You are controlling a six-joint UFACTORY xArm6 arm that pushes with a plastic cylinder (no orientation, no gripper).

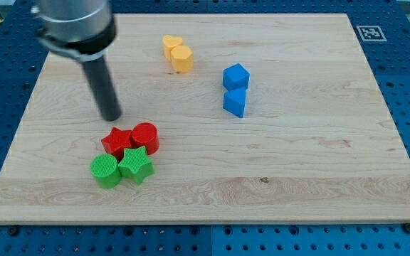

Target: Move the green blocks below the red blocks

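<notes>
A red star block (117, 141) and a red round block (146, 136) sit side by side at the board's lower left. Directly below them lie a green round block (105, 171) and a green star block (136, 165), touching the red ones. My tip (110, 116) rests on the board just above and slightly left of the red star, a short gap away from it.
Two yellow blocks, a heart shape (171, 45) and a hexagon (182, 58), sit near the top centre. A blue cube (235, 76) and a blue wedge-like block (235, 102) sit right of centre. The wooden board (319, 156) lies on a blue pegboard table.
</notes>
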